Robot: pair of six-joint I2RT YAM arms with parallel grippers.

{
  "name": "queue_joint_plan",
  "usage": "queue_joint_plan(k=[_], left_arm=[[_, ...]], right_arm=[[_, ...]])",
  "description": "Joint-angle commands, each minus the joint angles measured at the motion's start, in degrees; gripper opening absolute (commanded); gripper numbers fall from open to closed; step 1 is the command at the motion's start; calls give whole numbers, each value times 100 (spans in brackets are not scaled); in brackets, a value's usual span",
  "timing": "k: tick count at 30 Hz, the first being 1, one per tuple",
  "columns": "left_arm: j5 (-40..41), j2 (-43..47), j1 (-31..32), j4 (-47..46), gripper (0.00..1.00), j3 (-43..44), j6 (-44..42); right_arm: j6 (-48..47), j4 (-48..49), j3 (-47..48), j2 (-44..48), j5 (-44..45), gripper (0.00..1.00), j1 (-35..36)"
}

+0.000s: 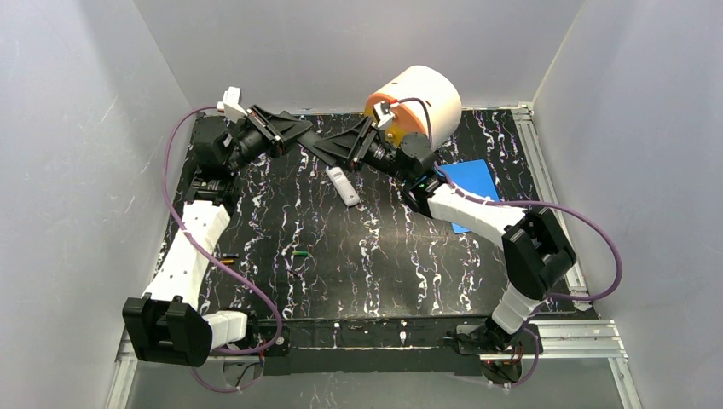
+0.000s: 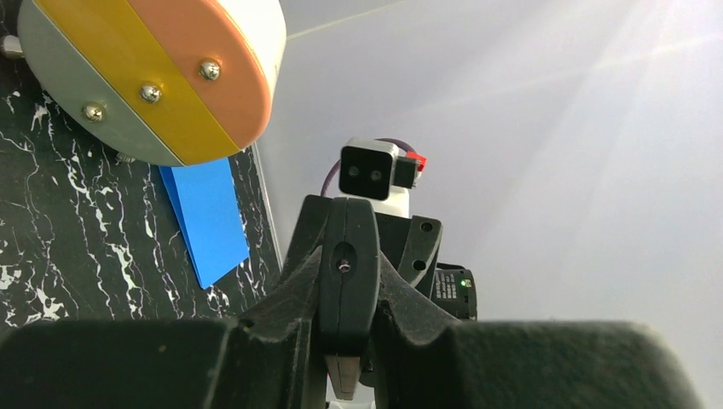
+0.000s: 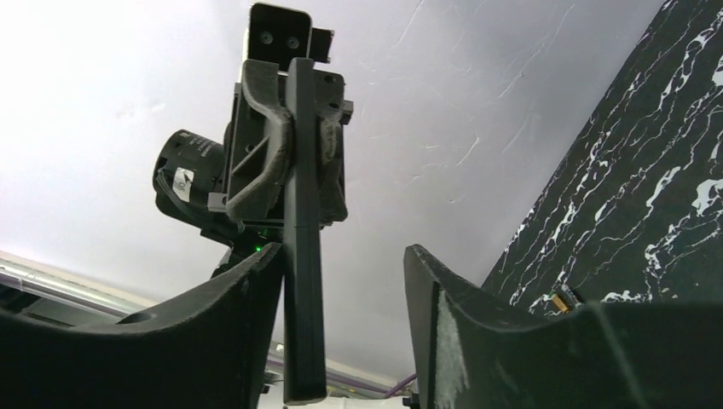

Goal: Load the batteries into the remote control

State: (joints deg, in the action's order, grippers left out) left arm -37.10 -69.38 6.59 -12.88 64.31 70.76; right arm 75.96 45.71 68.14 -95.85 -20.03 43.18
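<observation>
Left gripper (image 2: 345, 349), raised above the rear of the table (image 1: 401, 256), is clamped narrow on a dark slab (image 3: 303, 324). This is a long flat body seen edge-on, and by its shape it is probably a remote control or its cover; which of the two cannot be told. Right gripper (image 3: 341, 264) meets it nose to nose with jaws spread wide. The slab's free end stands between its fingers (image 3: 243, 307), close against one and clear of the other, so this side holds nothing. A white remote (image 1: 343, 186) lies flat on the table just in front of the meeting point. The batteries are not in either claw: a green battery (image 1: 300, 254) lies loose near mid-table, well apart from both grippers, and what appears to be an orange-yellow cell (image 1: 228, 258) lies beside the left forearm. An orange-and-white drum (image 1: 418, 98) and a blue sheet (image 1: 469, 179) occupy the far right. The step in hand is judged to be preparation, with the slab presented in mid-air between the two arms and no cell loaded. Next, the right gripper would have to centre on the free end before closing, or else descend for a low, narrow pinch on a cell that is likely to roll.
</observation>
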Motion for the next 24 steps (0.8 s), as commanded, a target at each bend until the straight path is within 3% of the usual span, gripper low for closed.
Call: queue_joint_plan(k=[1, 5, 8, 17, 24], left_arm=[[27, 169, 18, -162, 0, 75, 43], [-40, 65, 22, -162, 0, 309, 179], [31, 1, 3, -162, 0, 456, 214], [98, -556, -249, -162, 0, 944, 245], [85, -668, -337, -161, 0, 823, 444]], right_arm=[[-179, -232, 295, -68, 45, 54, 104], [-23, 31, 30, -47, 49, 34, 103], [36, 176, -66, -81, -28, 24, 92], [228, 1168, -527, -97, -199, 22, -67], [491, 1811, -610, -282, -405, 22, -163]])
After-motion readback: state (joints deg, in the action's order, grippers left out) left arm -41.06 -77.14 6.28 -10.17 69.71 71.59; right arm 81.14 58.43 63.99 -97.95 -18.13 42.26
